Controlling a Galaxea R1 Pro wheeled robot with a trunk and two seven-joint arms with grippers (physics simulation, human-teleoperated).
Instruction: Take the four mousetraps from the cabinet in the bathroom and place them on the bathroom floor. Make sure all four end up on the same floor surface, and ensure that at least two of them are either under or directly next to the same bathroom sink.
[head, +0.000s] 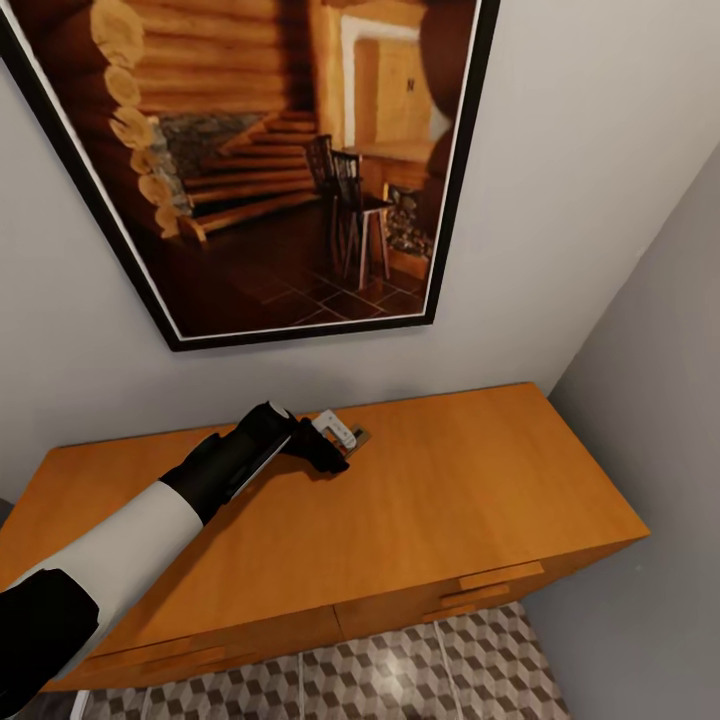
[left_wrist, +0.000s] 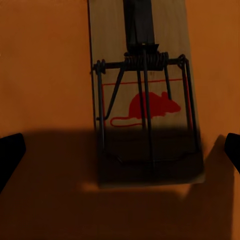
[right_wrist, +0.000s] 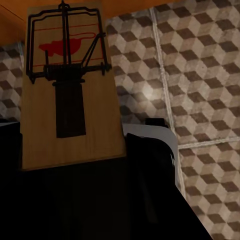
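One mousetrap (head: 347, 434), a tan board with a red mouse mark, lies flat on the orange-brown cabinet (head: 480, 480) near its back middle. My left gripper (head: 332, 452) hovers right over it. In the left wrist view the mousetrap (left_wrist: 145, 105) lies between the dark fingertips (left_wrist: 10, 156), which stand wide apart, so the left gripper (left_wrist: 120, 152) is open. A second mousetrap (right_wrist: 70, 100) hangs close before the right wrist camera, held at its near end by my right gripper (right_wrist: 75, 167), above the cube-patterned bathroom floor (right_wrist: 200, 75). The sink is out of view.
A large framed picture (head: 270, 150) hangs on the wall behind the cabinet. A grey wall (head: 660, 350) closes in on the cabinet's right end. Drawer fronts with bar handles (head: 500, 577) face me, with a strip of tiled floor (head: 400, 670) below them.
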